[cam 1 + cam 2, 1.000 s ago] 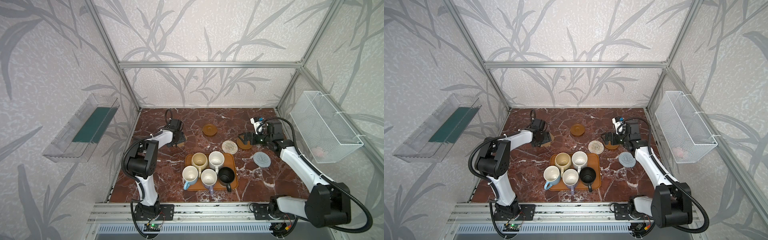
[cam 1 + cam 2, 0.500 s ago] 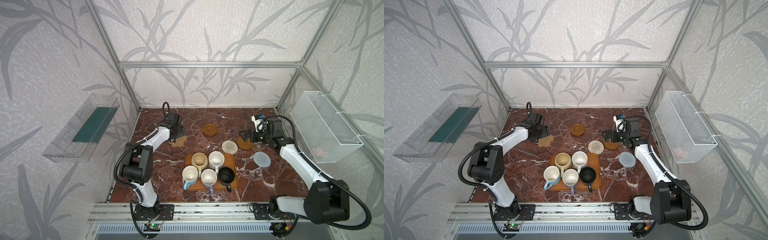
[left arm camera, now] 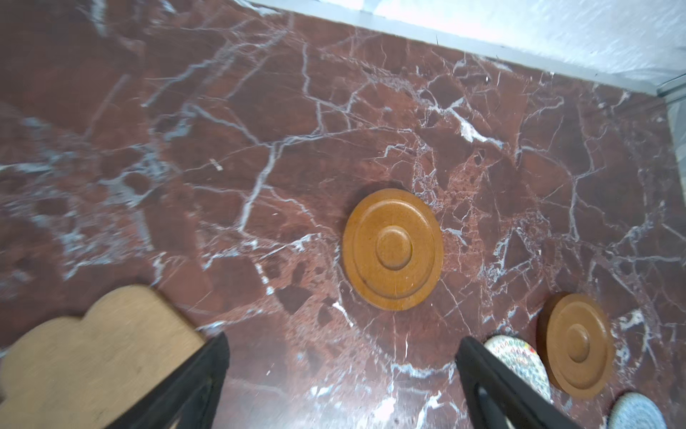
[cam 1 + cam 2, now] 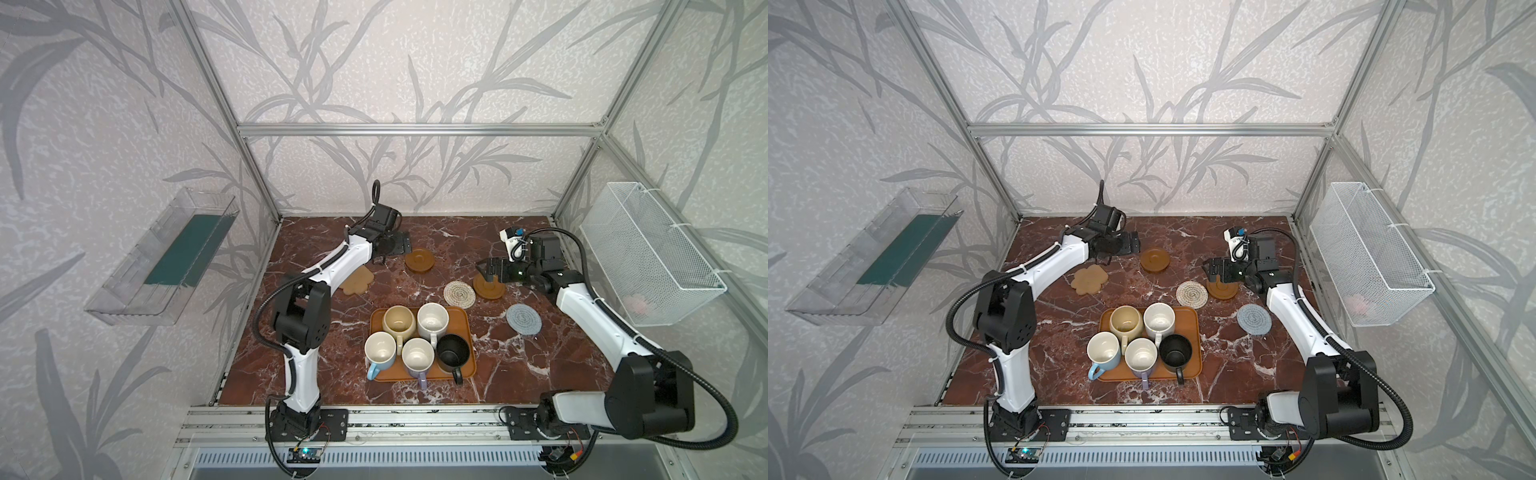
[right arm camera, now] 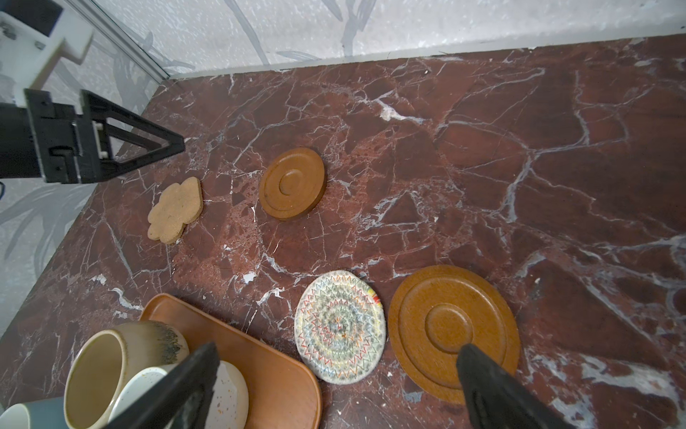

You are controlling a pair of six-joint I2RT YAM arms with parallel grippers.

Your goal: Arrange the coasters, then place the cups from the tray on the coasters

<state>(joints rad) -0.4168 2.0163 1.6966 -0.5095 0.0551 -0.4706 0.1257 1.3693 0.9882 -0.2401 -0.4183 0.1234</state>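
Left gripper and right gripper both spread, empty. Your rope coaster sits just beside the wooden coaster; leave that and mugs could clash.

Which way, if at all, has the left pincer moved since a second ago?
Yes: the left pincer left the cloud coaster, moving toward the far round coaster.

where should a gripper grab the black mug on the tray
From above, probably straddle the right wall of the black mug: it stands upright, mouth open, the lavender mug crowds its left, and its right side is free.
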